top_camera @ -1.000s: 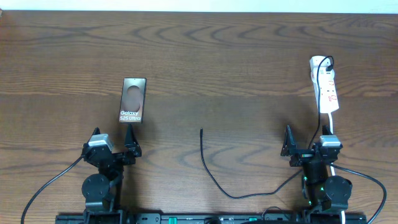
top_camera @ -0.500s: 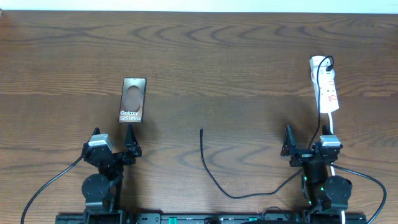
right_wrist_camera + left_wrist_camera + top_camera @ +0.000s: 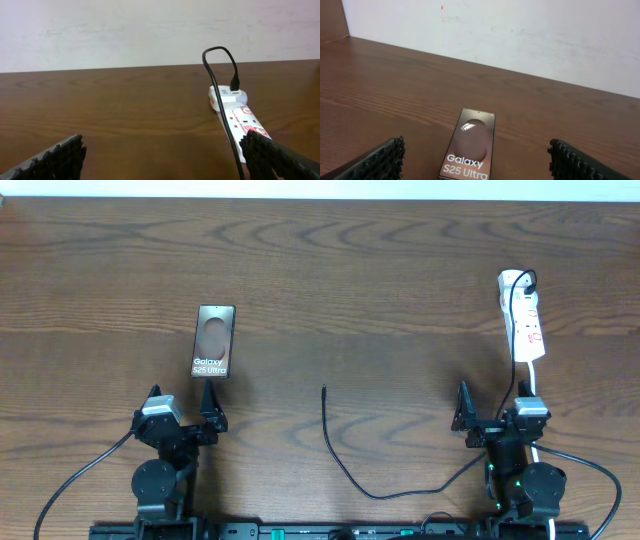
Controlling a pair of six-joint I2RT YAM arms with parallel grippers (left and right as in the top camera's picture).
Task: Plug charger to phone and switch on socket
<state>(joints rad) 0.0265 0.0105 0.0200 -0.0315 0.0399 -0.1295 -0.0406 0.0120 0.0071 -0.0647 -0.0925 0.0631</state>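
two open end effectors, left end effector (image 3: 181,400) and right end effector (image 3: 492,402), jaws spread wide, holding nothing. looks like the very start, with nothing plugged into the phone or switched yet. next, probably need to reach for the charger (image 3: 340,465), lying loose and curved on the tabletop (image 3: 350,270) between the arms, and carry it to the phone (image 3: 214,341), flat, screen up, just ahead of the left end effector. thin, black, hard to pinch. white socket (image 3: 524,320) far right.

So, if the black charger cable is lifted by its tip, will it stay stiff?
Probably floppy: the charger is thin and lies in a loose curve on the table. Likely light too, so away from its free tip it may sag or drag when lifted.
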